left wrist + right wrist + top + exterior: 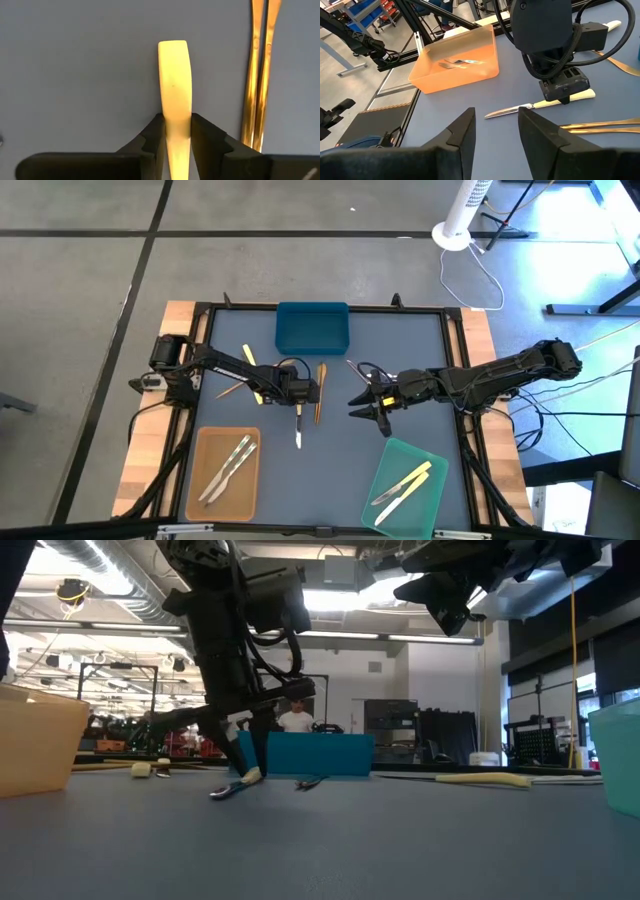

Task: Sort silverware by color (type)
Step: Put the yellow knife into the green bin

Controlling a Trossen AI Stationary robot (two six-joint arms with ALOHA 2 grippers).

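My left tool [177, 132] pinches the pale yellow knife [175, 80] handle on the surface [420, 360]; I'd lift straight, clear of the brown utensils [259, 75]. Right tool [496, 131] hovers, part-open.

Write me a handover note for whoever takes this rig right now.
Left gripper: closed on the handle of the pale-handled knife, which lies on the table at centre.
Right gripper: open, hovering nearby, holding nothing.
Done: two silvery utensils in the tan tray; two pale yellow utensils in the green tray.
Left: this knife, the two brown utensils beside it, and a few loose pieces further left and right.
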